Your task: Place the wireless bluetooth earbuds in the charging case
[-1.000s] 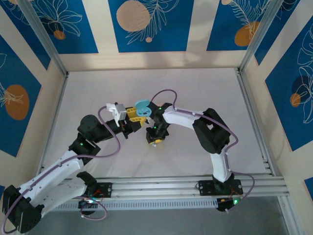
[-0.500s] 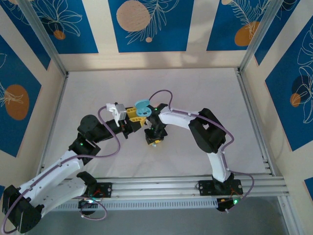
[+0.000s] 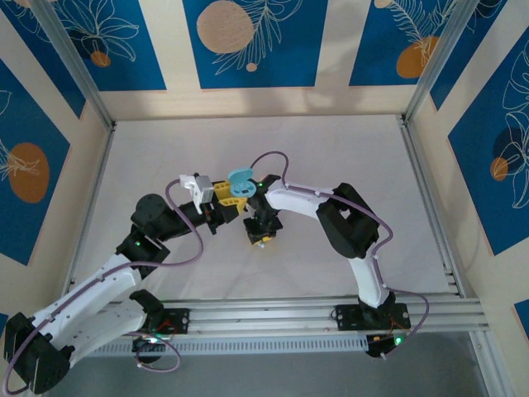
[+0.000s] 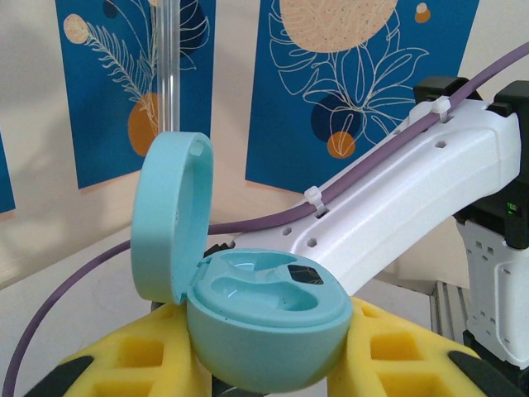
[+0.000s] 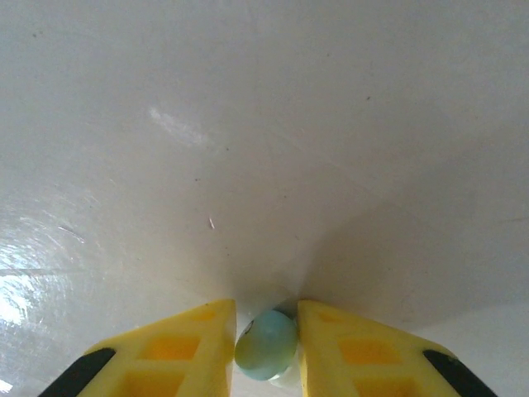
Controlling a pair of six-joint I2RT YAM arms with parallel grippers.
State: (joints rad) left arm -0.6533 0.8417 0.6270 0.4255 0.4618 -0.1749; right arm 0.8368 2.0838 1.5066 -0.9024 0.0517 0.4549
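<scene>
Nearest, the R gripper [image 5: 266, 335] points down at the white table [image 5: 248, 124]. Its yellow jaws are almost together, around a pale blue-green earbud [image 5: 266, 346] that looks to rest on the surface, w/ pads not yet closed on it. Just beyond, the L gripper [image 4: 269, 368] has its jaws clamped on the charging case [image 4: 264, 331], same colour, held upright w/ lid [image 4: 169, 219] hinged open. Both seats inside look empty. Approx. progress: early, nothing seated yet. The bud needs lifting, carrying over and pressing into a seat, then its partner, then the lid shut. Blue leaf-print panels [image 3: 248, 41] stand farthest back.
</scene>
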